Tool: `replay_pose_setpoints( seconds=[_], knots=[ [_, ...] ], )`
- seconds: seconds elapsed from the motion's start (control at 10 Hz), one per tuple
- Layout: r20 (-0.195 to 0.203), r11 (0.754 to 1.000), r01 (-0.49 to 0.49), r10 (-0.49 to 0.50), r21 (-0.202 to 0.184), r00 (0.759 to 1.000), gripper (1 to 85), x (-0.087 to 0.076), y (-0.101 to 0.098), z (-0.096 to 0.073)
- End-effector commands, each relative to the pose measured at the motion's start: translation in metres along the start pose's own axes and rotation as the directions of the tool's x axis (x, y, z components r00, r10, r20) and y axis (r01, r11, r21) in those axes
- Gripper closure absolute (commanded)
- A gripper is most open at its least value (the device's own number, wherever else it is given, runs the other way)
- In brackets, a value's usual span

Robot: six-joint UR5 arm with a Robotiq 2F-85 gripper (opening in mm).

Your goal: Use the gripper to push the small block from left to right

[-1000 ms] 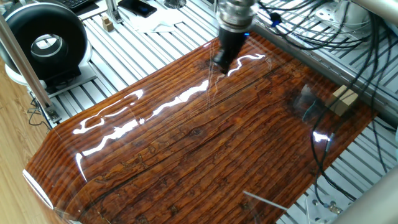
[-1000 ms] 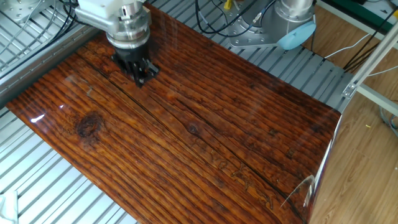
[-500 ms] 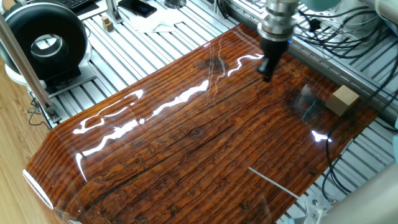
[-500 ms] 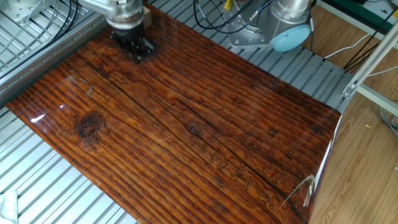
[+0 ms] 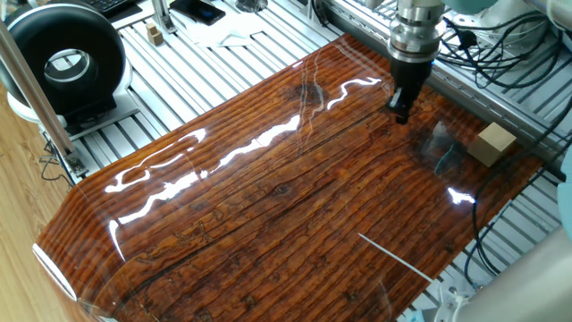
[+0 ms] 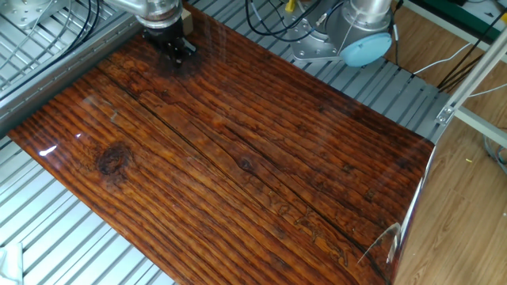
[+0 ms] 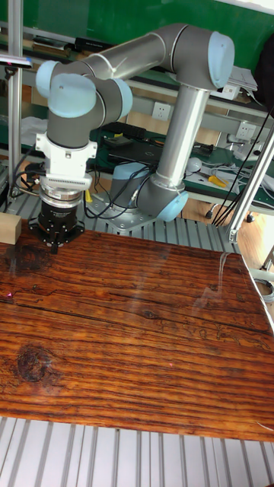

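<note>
The small block (image 5: 494,143), a plain light-tan wooden cuboid, rests near the corner of the glossy wooden board (image 5: 268,206). In the tall fixed view the small block (image 7: 9,227) is cut off by the left edge. The gripper (image 5: 399,113) hangs low over the board a short way from the block, not touching it, its black fingers together with nothing between them. The gripper (image 7: 56,244) stands just right of the block in the tall view. In the other fixed view the gripper (image 6: 176,54) is at the board's far corner and hides most of the block.
A black round device (image 5: 63,63) sits on the slotted metal table (image 5: 179,80) at the left. A tiny wooden piece (image 5: 155,34) lies near it. Loose black cables (image 5: 500,45) run behind the board close to the block. The arm's base (image 6: 360,32) stands beyond the board.
The gripper has travelled along the board's far edge toward the block, closing part of the gap. The block has not moved.
</note>
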State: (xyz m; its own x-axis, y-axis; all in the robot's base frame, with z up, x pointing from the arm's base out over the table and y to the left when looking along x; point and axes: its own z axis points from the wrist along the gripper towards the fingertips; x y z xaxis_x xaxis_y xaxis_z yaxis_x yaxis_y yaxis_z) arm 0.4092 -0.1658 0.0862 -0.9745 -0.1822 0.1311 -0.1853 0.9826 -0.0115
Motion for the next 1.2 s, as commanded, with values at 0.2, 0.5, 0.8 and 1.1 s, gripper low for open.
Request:
replay_pose_setpoints(
  seconds=[0.2, 0.5, 0.8, 1.1],
  knots=[
    [0.033, 0.992, -0.126, 0.127, -0.026, 0.991, 84.7, -0.007, 0.003, 0.0],
    [0.011, 0.992, -0.118, 0.118, 0.045, 0.993, 84.7, 0.039, -0.04, 0.017],
    [0.001, 0.991, -0.092, 0.093, 0.099, 0.996, 84.7, 0.082, -0.084, 0.026],
    [0.023, 0.989, -0.082, 0.08, 0.125, 0.997, 84.7, 0.097, -0.113, 0.025]
  ],
)
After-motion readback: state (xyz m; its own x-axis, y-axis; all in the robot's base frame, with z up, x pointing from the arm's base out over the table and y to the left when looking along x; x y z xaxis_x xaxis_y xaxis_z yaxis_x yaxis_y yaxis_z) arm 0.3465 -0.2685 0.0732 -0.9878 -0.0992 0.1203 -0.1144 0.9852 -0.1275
